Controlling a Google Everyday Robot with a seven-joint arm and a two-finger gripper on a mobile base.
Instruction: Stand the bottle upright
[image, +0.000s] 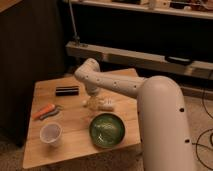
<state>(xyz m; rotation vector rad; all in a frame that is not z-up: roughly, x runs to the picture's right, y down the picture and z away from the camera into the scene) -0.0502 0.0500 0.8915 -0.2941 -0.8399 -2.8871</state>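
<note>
The small whitish bottle (106, 104) lies on its side on the wooden table (75, 150), just behind the green plate (107, 130). My gripper (93, 101) hangs down from the white arm (115, 85) and sits at the left end of the bottle, low over the table. It hides part of that end of the bottle. I cannot tell whether it touches the bottle.
A translucent plastic cup (50, 134) stands at the front left. An orange-handled tool (44, 110) lies at the left. A black flat object (66, 90) lies at the back left. Dark shelving stands behind the table.
</note>
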